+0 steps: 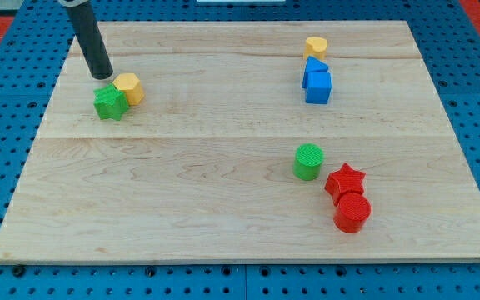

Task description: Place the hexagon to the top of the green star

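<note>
The yellow hexagon (129, 87) sits at the board's upper left, touching the green star (109, 102) on the star's upper right side. My tip (102, 77) rests on the board just above the green star and just left of the yellow hexagon, close to both. The dark rod rises from it toward the view's top left.
A yellow heart-like block (315, 47) lies at the upper right, above two blue blocks (316, 81). A green cylinder (308, 161), a red star (345, 181) and a red cylinder (352, 212) sit at the lower right. The wooden board (223, 208) lies on a blue pegboard.
</note>
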`<state>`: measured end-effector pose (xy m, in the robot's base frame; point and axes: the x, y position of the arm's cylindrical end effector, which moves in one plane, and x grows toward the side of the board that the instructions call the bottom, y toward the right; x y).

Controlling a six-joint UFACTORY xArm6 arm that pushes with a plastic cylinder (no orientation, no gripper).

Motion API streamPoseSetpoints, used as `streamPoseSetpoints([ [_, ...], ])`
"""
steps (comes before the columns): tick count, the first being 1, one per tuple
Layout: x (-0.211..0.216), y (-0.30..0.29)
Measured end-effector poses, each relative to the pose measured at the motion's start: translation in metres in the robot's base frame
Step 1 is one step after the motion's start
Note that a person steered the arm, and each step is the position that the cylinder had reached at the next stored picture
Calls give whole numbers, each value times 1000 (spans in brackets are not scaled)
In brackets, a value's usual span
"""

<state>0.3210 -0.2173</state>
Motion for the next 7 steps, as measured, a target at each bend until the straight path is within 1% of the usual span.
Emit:
streamPoseSetpoints([
  [1, -32, 46],
  [2, 17, 105],
  [3, 46, 79],
  [4, 47, 45],
  [5, 48, 84],
  [6, 93, 201],
  [7, 122, 301],
])
